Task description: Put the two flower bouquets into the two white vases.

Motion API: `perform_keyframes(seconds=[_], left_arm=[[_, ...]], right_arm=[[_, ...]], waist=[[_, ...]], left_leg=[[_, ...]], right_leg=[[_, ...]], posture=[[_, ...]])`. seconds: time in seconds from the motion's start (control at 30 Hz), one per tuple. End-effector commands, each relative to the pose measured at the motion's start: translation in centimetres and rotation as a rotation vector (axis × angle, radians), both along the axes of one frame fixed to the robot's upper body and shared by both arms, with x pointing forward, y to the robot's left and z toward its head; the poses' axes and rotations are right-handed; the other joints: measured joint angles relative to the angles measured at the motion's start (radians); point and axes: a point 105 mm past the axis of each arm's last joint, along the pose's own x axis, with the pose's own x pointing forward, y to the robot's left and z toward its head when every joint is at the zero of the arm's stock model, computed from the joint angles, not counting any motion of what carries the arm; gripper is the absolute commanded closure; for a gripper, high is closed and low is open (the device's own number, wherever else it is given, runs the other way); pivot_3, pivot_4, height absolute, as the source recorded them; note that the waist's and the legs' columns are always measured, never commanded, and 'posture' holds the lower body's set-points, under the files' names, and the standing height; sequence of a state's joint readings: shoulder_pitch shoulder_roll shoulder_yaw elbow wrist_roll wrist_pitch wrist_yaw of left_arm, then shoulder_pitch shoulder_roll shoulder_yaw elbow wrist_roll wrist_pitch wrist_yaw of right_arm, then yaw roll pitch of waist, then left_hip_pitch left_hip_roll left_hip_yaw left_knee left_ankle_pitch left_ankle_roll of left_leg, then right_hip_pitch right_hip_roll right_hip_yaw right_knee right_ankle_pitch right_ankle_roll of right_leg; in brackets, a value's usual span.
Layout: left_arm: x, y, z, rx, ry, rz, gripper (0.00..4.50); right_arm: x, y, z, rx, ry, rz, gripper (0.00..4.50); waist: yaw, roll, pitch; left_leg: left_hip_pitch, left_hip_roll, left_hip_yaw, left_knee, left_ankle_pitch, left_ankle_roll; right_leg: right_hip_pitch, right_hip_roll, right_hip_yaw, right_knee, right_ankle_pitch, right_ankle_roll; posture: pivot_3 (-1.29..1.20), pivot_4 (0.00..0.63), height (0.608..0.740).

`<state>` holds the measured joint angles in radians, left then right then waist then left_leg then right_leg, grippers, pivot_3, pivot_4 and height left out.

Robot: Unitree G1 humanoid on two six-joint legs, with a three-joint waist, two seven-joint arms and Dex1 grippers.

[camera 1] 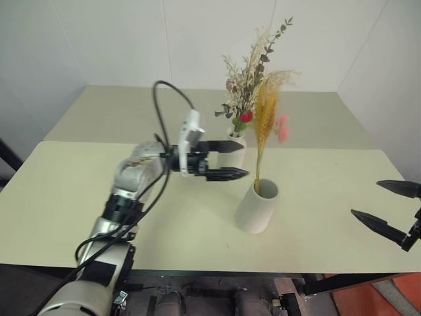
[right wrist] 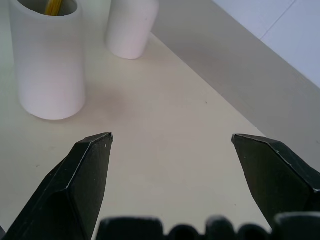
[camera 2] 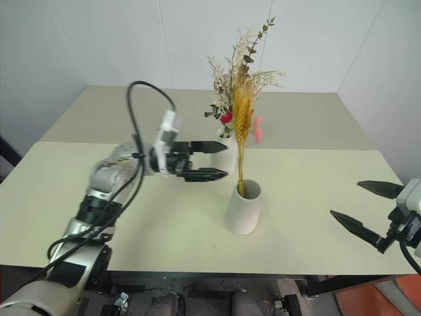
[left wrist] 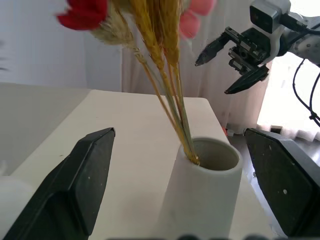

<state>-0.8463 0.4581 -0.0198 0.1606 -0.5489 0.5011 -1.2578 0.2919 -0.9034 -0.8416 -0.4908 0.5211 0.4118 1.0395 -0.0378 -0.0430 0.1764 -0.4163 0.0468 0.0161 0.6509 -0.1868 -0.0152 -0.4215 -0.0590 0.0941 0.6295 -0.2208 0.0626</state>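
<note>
Your left gripper (camera 1: 227, 160), jaws apart, hangs left of the wide vase (camera 1: 257, 207) holding the yellow bunch (camera 1: 266, 122), the rose bunch (camera 1: 250, 79) sits in the far bottle vase (camera 1: 235, 149), and your right gripper (camera 1: 388, 209) waits open, so both look placed; next, back away cleanly.
</note>
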Motion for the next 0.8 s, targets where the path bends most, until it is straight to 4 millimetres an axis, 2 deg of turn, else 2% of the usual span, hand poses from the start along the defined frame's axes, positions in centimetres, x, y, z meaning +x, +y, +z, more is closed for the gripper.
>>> perform_keyframes(seconds=[0.03,0.17,0.23,0.3,0.4,0.57,0.8], left_arm=[[-1.0,3.7,2.9,0.015,-0.160,0.069,0.02],[-0.5,8.1,4.2,0.056,-0.226,0.263,0.02],[0.2,9.3,4.7,0.100,-0.235,0.391,0.02],[-0.2,9.8,4.9,0.141,-0.257,0.423,0.02],[-1.8,10.9,4.2,0.227,-0.331,0.429,0.02],[-2.4,13.3,3.8,0.233,-0.308,0.546,0.02],[-4.2,14.8,3.2,0.293,-0.290,0.545,0.02]], right_arm=[[0.4,-0.2,1.0,-0.036,-0.039,0.011,0.00],[1.1,-0.3,1.1,-0.048,-0.035,0.036,0.00],[1.6,-0.3,1.2,-0.048,-0.036,0.052,0.00],[2.1,-0.2,1.3,-0.050,-0.032,0.061,0.00],[3.0,-0.3,1.3,-0.059,-0.014,0.064,0.00],[4.1,0.0,1.8,-0.055,-0.015,0.083,0.00],[4.7,0.0,1.8,-0.051,-0.009,0.093,0.00]], waist=[[-0.004,0.000,0.000],[-0.004,0.000,0.000],[-0.001,0.000,0.000],[0.002,0.000,0.000],[-0.001,0.000,0.000],[-0.005,0.000,0.000],[-0.004,0.000,0.000]], left_leg=[[0.000,0.000,0.000,0.000,0.000,0.000],[0.001,0.000,0.001,-0.001,0.000,0.000],[0.001,0.000,0.001,0.000,0.000,0.000],[0.001,0.000,0.001,0.000,0.000,0.000],[0.001,0.001,0.002,-0.001,0.000,0.000],[0.001,0.002,0.002,-0.002,0.000,0.000],[0.001,0.002,0.003,-0.002,0.000,0.000]], right_leg=[[0.000,0.000,0.000,0.000,0.000,0.000],[0.001,0.000,0.000,0.000,0.000,0.000],[0.002,0.000,-0.001,0.000,0.000,0.000],[0.001,-0.001,-0.001,0.000,0.000,0.000],[0.001,-0.001,0.000,-0.001,0.000,-0.001],[0.000,0.000,-0.001,0.001,-0.001,-0.001],[-0.001,0.000,-0.001,0.000,-0.001,-0.002]], posture=[[0.00,0.150,0.740],[0.00,0.150,0.740],[0.00,0.150,0.740],[0.00,0.150,0.740],[0.00,0.150,0.740],[0.00,0.150,0.740],[0.00,0.150,0.740]])
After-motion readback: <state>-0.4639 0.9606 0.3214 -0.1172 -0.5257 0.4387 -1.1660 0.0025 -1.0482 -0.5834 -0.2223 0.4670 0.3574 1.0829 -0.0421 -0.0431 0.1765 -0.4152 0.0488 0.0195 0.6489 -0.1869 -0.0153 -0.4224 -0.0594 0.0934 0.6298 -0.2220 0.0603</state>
